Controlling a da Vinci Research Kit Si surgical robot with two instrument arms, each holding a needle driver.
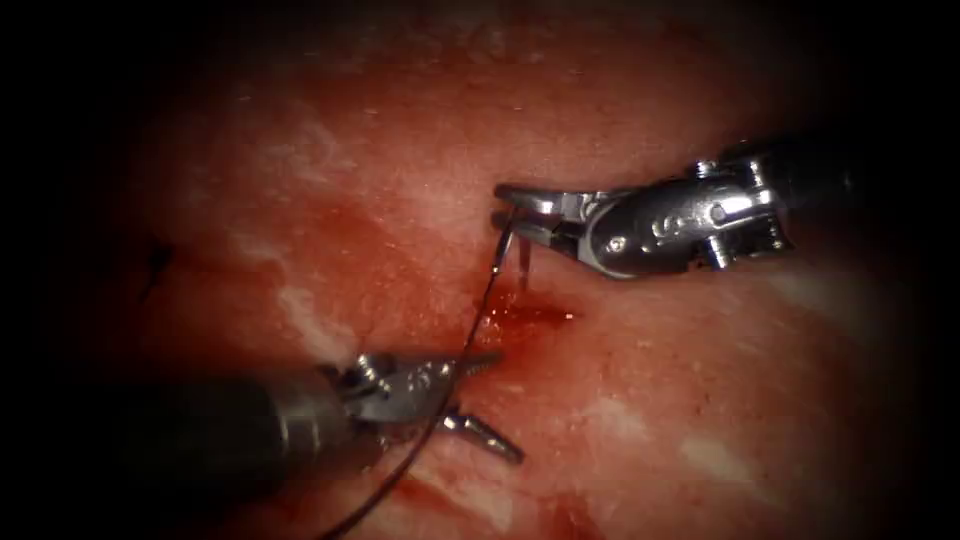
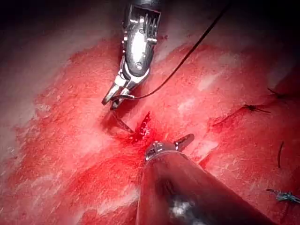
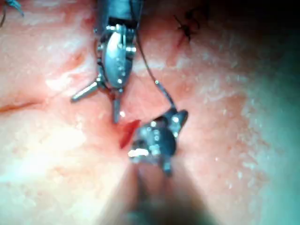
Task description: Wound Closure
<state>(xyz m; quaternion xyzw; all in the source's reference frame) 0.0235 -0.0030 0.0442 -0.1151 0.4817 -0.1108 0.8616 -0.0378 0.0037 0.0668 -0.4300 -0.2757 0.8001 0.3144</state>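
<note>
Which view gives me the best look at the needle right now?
The endoscope view: the needle hangs from the right tool, jaws shut on it, tip toward the cut. The left wrist view shows it curving down from the same jaws. In the right wrist view I can't make it out.

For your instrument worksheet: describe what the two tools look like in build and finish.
Both are shiny silver metal on dark shafts. The right tool has a rounded wrist housing with pins and small round holes. The left tool has a compact screwed wrist and slim, ridged fingers.
</note>
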